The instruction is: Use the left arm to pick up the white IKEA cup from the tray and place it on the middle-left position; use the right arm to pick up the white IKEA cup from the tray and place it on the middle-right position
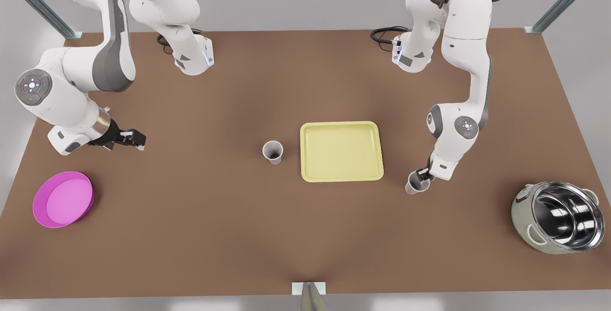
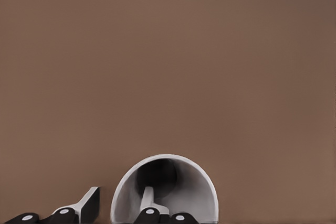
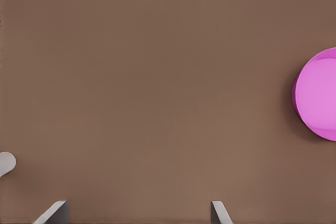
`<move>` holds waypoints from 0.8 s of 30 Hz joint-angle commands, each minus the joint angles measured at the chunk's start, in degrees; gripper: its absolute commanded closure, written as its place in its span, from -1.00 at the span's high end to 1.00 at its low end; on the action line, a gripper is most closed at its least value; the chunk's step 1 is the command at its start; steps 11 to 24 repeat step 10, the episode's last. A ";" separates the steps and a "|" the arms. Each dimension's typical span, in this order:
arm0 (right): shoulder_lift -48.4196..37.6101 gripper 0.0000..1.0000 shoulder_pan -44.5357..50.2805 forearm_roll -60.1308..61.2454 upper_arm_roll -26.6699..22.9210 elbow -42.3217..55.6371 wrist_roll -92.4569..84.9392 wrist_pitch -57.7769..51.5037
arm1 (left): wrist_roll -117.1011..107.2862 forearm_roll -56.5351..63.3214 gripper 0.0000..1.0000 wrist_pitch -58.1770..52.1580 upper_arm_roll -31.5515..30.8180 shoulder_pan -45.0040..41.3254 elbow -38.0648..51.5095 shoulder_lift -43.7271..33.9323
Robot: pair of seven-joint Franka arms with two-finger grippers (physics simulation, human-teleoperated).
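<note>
The left wrist view shows what the front view blurs: the left hand [image 2: 122,209] stands open astride a white cup's [image 2: 165,190] rim, one finger inside, beside the empty tray [image 1: 342,151] on the bench [image 1: 215,234]. The right hand [image 1: 129,140], spread wide and holding nothing, hovers near the pink bowl [image 3: 317,94]. Another cup [image 1: 272,152] stands by the tray's other side.

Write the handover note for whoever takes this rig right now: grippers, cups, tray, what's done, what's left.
Left gripper: on the front view's right, beside the tray, open around the wall of a white cup, one finger inside.
Right gripper: on the front view's left, open, above bare table near the magenta bowl, waiting.
Second cup: upright on the table, at the tray's other side, apart from it.
Done: both cups off the tray.
Left: withdraw the arm.
</note>
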 commanded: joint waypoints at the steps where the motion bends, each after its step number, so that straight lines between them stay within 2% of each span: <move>1: -0.03 1.00 0.12 0.04 0.01 -0.07 -9.22 0.02 | 13.74 0.20 1.00 1.52 0.11 0.01 0.00 -0.22; 2: -0.03 1.00 0.12 0.04 0.01 -0.07 -9.30 0.20 | 20.07 0.29 1.00 -1.36 1.69 0.01 -0.09 -3.20; 3: -0.03 1.00 0.12 0.04 0.01 -0.07 -9.22 0.20 | 19.99 3.44 1.00 -11.29 2.84 0.01 0.08 -9.79; 4: -0.03 1.00 0.12 0.04 0.01 -0.07 -9.22 0.11 | 13.24 6.96 1.00 -25.87 2.84 0.01 4.73 -16.56; 5: -0.03 1.00 0.12 0.04 0.01 -0.07 -9.22 0.11 | 5.32 11.45 1.00 -45.54 2.05 -0.26 17.72 -17.36; 6: -0.03 1.00 0.12 0.04 0.01 -0.07 -9.30 0.11 | 4.60 11.10 1.00 -60.69 1.78 -0.26 30.66 -16.92; 7: -0.03 1.00 0.12 0.04 0.01 -0.07 -9.30 0.11 | 5.48 11.01 1.00 -64.48 1.70 -0.35 34.01 -16.92; 24: 0.06 1.00 0.12 0.04 0.01 -0.33 -9.30 0.20 | 5.57 11.10 1.00 -64.83 0.73 -0.35 34.36 -16.74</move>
